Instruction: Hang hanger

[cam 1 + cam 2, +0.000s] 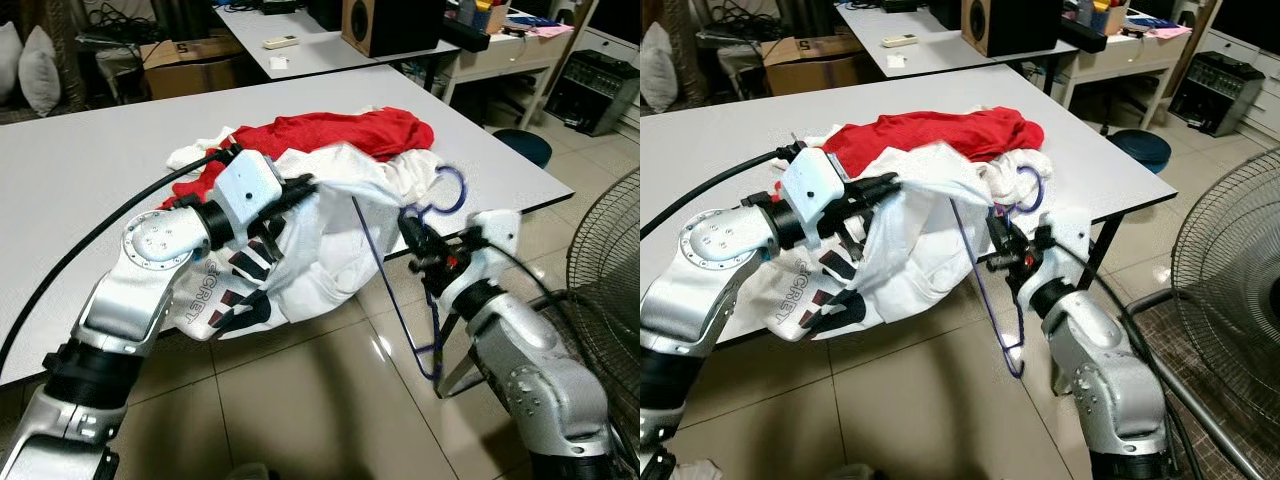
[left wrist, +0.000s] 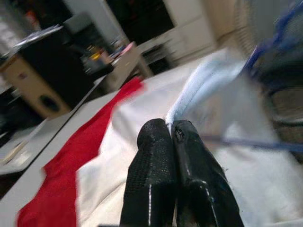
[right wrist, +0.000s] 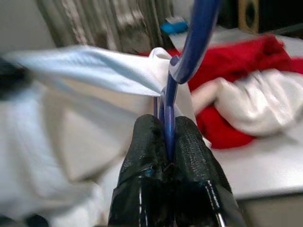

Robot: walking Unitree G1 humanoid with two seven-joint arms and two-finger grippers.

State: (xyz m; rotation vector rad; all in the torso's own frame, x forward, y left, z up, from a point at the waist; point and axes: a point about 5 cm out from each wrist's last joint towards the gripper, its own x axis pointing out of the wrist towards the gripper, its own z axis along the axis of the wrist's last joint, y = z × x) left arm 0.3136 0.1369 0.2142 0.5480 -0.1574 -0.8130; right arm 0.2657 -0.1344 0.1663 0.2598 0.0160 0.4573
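At the white table's [image 1: 90, 170] front edge, above a tiled floor [image 1: 320, 400], the left gripper [image 2: 171, 130] pinches a white T-shirt [image 1: 330, 230] while the right gripper [image 3: 163, 127] clamps a blue hanger [image 1: 385, 270].

Colours we see on the tabletop

We see a blue hanger [image 1: 437, 205], a white garment [image 1: 330, 240] with black-red print, a red cloth [image 1: 330, 132], a pale grey tabletop [image 1: 90, 170], black claw fingers [image 2: 156, 179].
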